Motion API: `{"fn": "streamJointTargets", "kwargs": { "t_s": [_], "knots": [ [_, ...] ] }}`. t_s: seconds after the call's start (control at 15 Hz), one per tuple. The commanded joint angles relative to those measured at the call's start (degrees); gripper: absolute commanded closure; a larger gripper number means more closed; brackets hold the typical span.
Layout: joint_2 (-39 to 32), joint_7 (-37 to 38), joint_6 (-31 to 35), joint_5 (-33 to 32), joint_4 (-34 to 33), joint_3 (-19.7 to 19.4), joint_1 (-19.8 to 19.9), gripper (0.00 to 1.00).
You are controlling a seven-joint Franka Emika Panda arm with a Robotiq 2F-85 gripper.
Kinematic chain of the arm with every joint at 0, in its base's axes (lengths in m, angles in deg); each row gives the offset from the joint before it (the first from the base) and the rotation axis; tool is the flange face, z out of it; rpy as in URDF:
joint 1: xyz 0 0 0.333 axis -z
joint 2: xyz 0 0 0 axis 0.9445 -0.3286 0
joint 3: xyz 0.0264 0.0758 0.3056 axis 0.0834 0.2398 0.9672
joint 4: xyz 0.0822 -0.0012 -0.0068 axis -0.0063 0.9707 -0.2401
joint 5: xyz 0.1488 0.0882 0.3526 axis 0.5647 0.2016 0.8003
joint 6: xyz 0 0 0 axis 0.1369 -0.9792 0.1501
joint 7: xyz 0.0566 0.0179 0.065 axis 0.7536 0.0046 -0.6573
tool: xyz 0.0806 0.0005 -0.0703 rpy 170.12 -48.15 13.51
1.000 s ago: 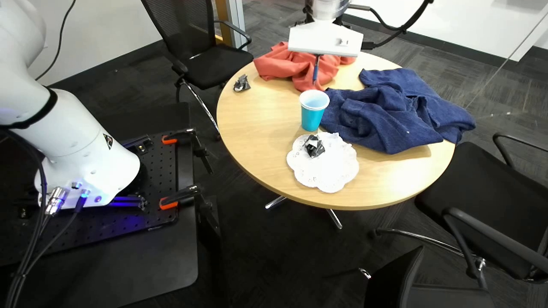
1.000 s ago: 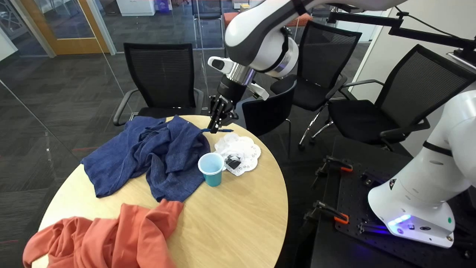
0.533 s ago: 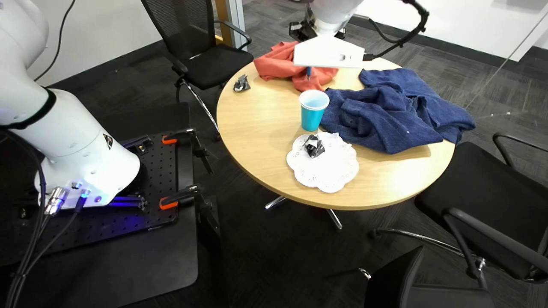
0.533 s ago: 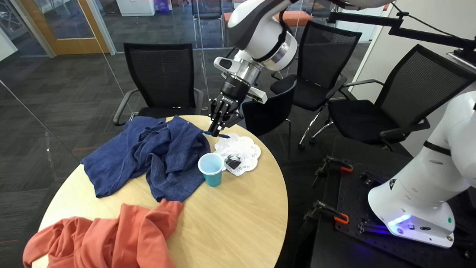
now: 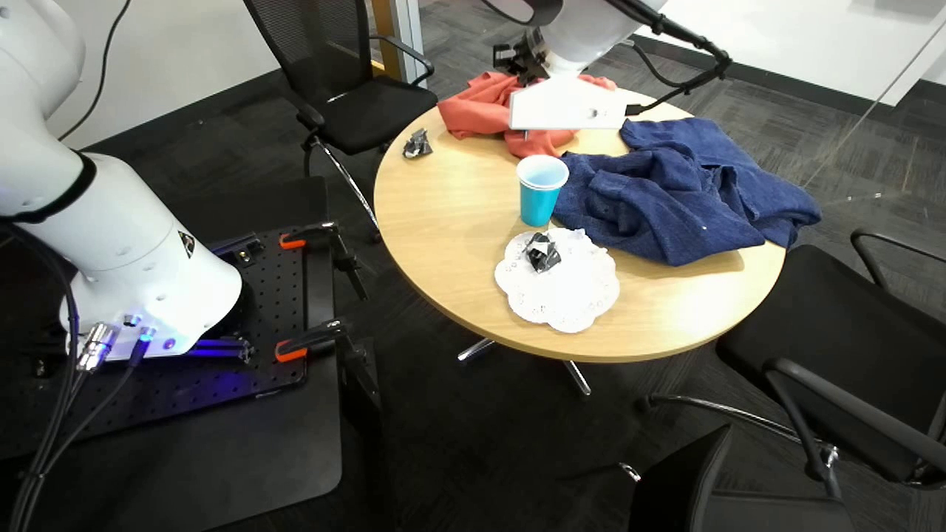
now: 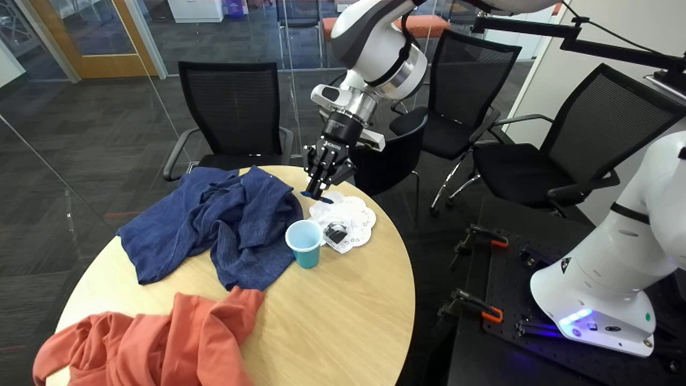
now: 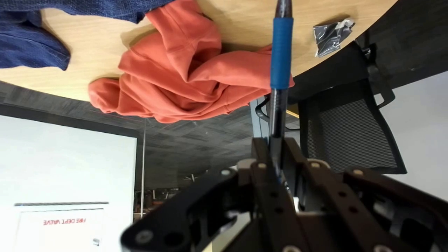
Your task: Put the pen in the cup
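My gripper [image 7: 275, 148] is shut on the dark pen [image 7: 281, 52], which has a blue grip section. In the wrist view the pen points away from the fingertips toward the top edge. In an exterior view my gripper [image 6: 316, 192] is above the table beyond the cup, and the pen [image 6: 327, 200] shows on both sides of the fingers, tilted. The teal-blue cup [image 6: 307, 256] stands upright beside the blue cloth; it also shows in an exterior view [image 5: 538, 203]. There a white panel on the wrist hides my fingers and most of the pen. The cup is out of the wrist view.
A blue cloth [image 5: 680, 196] lies against the cup's side. A white doily [image 5: 565, 295] with a dark crumpled wrapper [image 5: 542, 253] lies near it. An orange cloth [image 6: 161, 343] and another dark wrapper [image 5: 417, 144] lie on the round table [image 5: 443, 214]. Chairs stand around.
The wrist has turned, with the pen still held. In an exterior view the pen has gone from nearly level to tilted. The cup and cloths have not moved.
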State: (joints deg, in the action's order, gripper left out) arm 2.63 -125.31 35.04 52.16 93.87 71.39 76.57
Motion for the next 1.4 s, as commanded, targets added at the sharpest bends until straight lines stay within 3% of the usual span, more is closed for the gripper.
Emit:
{"fn": "streamJointTargets", "kwargs": {
  "t_s": [0.0, 0.67, 1.33],
  "knots": [
    [-0.1, -1.3, -0.6, 1.0, -0.2, -0.5, -0.5, 0.96],
    [-7.1, -17.2, -2.2, 16.8, -2.7, -0.7, 0.2, 0.96],
    [-14.7, -23.7, -4.8, 22.6, -5.2, -1.6, 0.6, 0.96]
  ]
}}
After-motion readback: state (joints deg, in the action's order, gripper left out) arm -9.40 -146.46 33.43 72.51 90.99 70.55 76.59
